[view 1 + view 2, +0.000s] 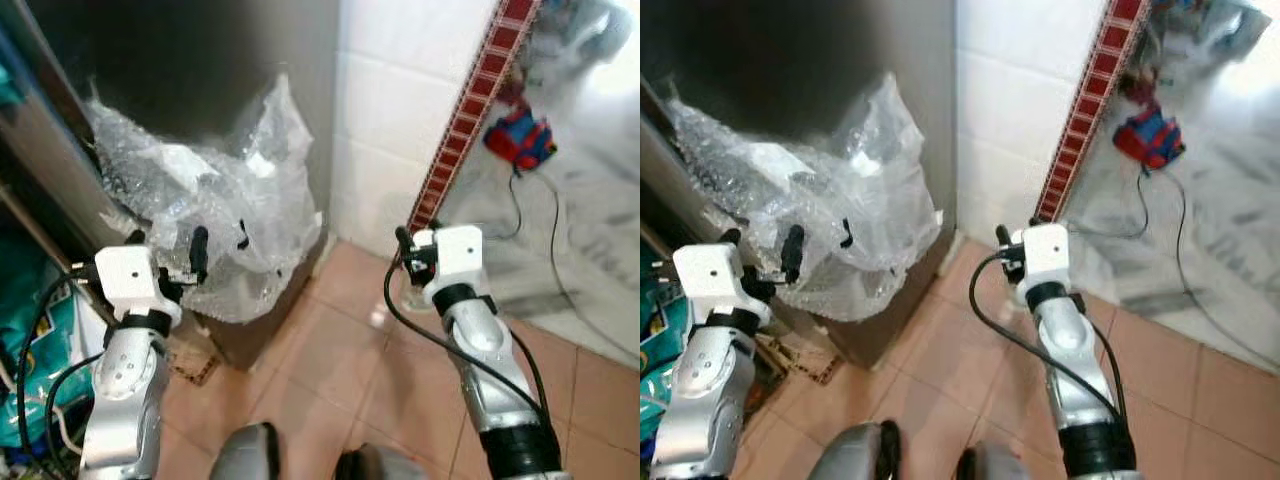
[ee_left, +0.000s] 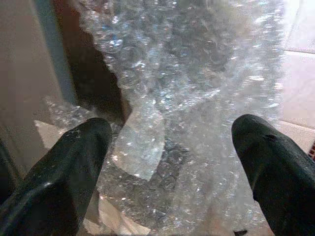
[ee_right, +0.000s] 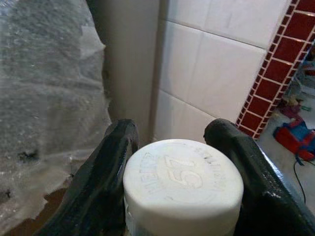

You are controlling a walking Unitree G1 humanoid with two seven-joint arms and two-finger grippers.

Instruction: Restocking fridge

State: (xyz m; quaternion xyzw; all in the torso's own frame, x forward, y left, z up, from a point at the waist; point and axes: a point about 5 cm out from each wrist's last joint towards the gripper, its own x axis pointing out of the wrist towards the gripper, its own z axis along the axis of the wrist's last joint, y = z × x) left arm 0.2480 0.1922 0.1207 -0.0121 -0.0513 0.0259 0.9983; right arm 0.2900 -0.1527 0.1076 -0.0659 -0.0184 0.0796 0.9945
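Right wrist view showed right gripper (image 3: 177,162) clamped on white-capped bottle (image 3: 183,184), held low near tiled wall (image 1: 400,100). Left gripper (image 2: 172,162) spread wide, empty, facing bubble wrap (image 1: 220,200). Bottle not yet in fridge; restocking judged early, placement remaining.

Head eyes downward on bubble wrap (image 1: 225,215); wrist views close, perhaps sharing it.
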